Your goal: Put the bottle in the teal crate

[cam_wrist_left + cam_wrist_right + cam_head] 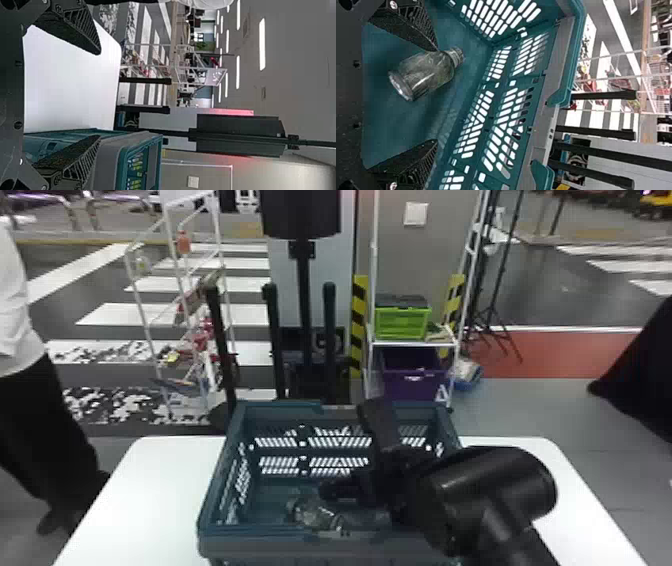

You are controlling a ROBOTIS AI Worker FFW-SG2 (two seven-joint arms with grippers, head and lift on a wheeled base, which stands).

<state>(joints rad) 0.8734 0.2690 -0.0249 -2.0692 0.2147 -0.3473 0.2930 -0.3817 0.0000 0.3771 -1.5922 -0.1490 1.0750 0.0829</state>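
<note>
Teal walls surrounded the clear bottle [317, 516], which lay on its side on the floor of the crate [260, 546], atop a white table [150, 490]. The right gripper [346, 446] was lowered into the crate, its two black fingers spread wide with nothing held between them; one fingertip appeared close to the bottle's neck, though whether the two touched could not be told. The left gripper [98, 95], also empty, had its fingers wide apart near the crate. A green box [402, 322] sat on a rack shelf beyond, above a purple bin [412, 387].
</note>
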